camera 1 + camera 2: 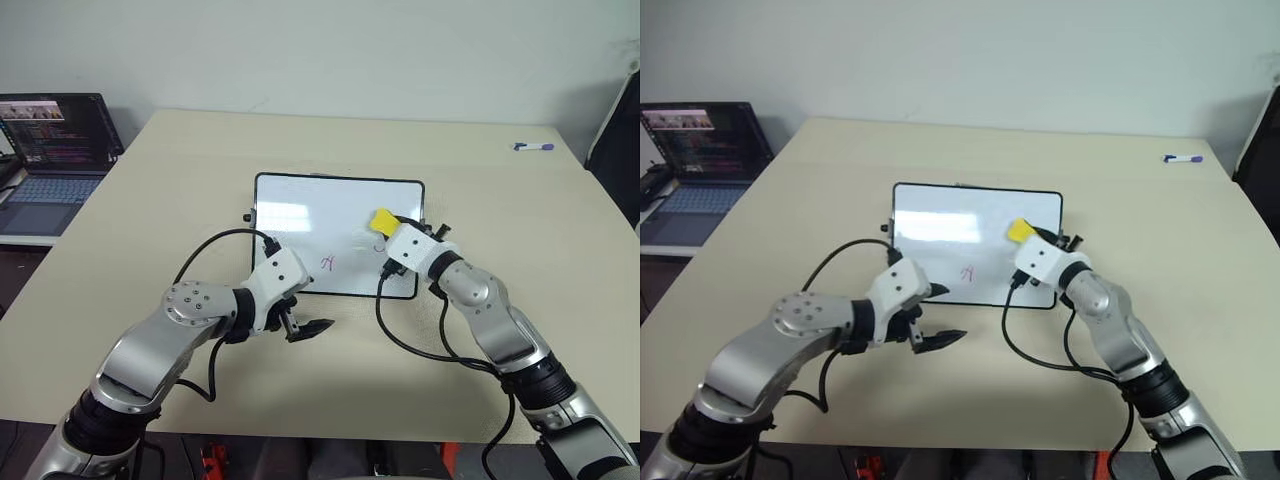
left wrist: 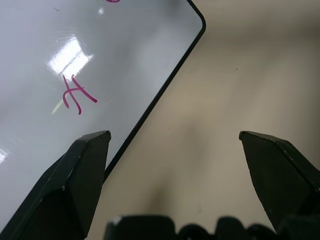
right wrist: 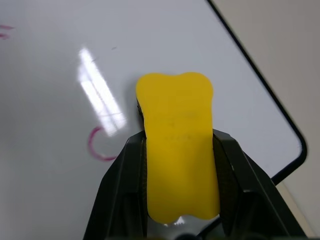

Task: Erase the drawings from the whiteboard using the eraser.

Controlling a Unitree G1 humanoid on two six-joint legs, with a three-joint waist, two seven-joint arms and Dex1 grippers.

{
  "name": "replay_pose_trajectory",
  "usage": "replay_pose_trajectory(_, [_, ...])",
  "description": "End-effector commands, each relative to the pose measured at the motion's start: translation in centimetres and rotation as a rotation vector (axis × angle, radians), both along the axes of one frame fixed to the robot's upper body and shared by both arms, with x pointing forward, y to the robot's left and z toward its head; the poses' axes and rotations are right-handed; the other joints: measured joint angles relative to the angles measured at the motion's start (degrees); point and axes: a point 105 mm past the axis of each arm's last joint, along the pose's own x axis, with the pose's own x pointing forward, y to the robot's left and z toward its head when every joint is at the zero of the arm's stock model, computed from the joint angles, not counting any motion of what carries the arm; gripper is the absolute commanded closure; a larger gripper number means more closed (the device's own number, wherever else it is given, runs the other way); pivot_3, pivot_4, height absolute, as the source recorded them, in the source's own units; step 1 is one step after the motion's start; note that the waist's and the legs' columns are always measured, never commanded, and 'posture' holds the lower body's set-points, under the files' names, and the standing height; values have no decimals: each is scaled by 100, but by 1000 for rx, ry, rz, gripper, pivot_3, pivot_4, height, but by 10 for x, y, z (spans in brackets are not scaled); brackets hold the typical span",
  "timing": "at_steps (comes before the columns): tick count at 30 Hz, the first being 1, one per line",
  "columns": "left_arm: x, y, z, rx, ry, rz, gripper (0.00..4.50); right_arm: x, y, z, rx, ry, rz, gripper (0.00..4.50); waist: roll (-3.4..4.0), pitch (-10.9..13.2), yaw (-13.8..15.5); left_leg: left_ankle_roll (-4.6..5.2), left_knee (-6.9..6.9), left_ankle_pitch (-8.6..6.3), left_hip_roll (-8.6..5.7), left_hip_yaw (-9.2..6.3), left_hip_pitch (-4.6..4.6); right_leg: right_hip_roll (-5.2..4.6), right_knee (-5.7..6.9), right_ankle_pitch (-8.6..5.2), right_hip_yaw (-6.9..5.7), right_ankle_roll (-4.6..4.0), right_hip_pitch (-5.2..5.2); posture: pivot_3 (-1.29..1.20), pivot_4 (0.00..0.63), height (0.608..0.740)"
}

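The small dark-framed white whiteboard bears a red H-like mark and a purple C-like loop. Over its right part, the right gripper clamps the yellow oblong eraser. At its near edge, the left gripper is spread apart.

You can read very little here. On the whiteboard there is a small red mark that looks like the letter H, near the middle of the near edge. To its right there is a purple loop that looks like the letter C. The laptop on the far left shows lines of writing on its screen, but they are too small for you to read.
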Motion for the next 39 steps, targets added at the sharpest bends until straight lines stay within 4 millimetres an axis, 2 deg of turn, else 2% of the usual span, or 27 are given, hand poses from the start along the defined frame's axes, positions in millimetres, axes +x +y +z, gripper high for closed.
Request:
replay_pose_trajectory(1, [-3,-6,6,-11,-33,-29,0,-18,-3,-47,-112,207,47,3164,-7,-8,-8,0,0,0,1,0,1,0,0,0,0,1,0,0,150,740])
replay_pose_trajectory(3, [-3,-6,6,-11,-32,-29,0,-25,-1,-53,-140,246,85,3164,-8,-9,-20,0,0,0,4,-1,5,-1,0,-2,0,3,2,0,150,740])
replay_pose_trajectory(5, [-4,-6,6,-11,-31,-30,0,-21,-1,-48,-126,212,66,3165,-8,-9,-37,1,0,1,7,1,9,0,2,0,3,2,2,0,150,740])
replay_pose_trajectory(8, [-5,-5,4,-10,-25,-31,0,3,-19,-15,-35,49,-106,3167,-7,-8,-38,7,-1,5,9,-2,11,1,4,6,0,-1,1,0,150,740])
replay_pose_trajectory(10, [-5,-5,4,-11,-22,-33,0,8,-30,-8,-9,25,-166,3169,-5,-7,-34,5,0,11,9,-2,9,1,4,13,1,-3,-1,0,150,740])
replay_pose_trajectory(15, [-7,-6,4,-16,-19,-37,0,2,-28,-19,-36,94,-127,3171,-13,-11,1,6,0,15,3,-1,7,0,-1,17,1,2,1,0,150,740])
replay_pose_trajectory(20, [-7,-6,4,-19,-21,-38,0,-22,-15,-44,-136,270,15,3171,-13,-11,-6,6,-2,15,5,0,7,-1,-2,16,1,1,0,0,150,740])
replay_pose_trajectory(22, [-7,-6,4,-21,-21,-37,0,-24,-15,-46,-150,281,27,3172,-13,-11,-7,6,-3,15,6,0,8,-1,-3,16,1,1,0,0,150,740])
replay_pose_trajectory(26, [-8,-7,4,-24,-19,-36,0,1,-22,-10,-86,75,-90,3173,-12,-10,-36,6,-2,15,7,1,8,-1,-2,17,3,2,0,0,150,740])
replay_pose_trajectory(30, [-8,-7,4,-26,-17,-35,0,14,-27,10,-53,-33,-145,3173,-11,-9,-33,7,-1,17,5,1,7,-1,-1,22,4,3,-3,0,150,740])
replay_pose_trajectory(34, [-8,-7,5,-28,-18,-36,0,13,-28,0,-71,22,-136,3173,-11,-10,-18,8,-3,16,5,2,2,-1,-7,21,3,2,-5,0,150,740])
replay_pose_trajectory(39, [-8,-8,6,-31,-18,-35,0,-10,-25,-35,-168,215,-29,3174,-12,-11,-10,8,-6,16,6,0,2,-2,-10,19,1,1,-3,0,150,740])
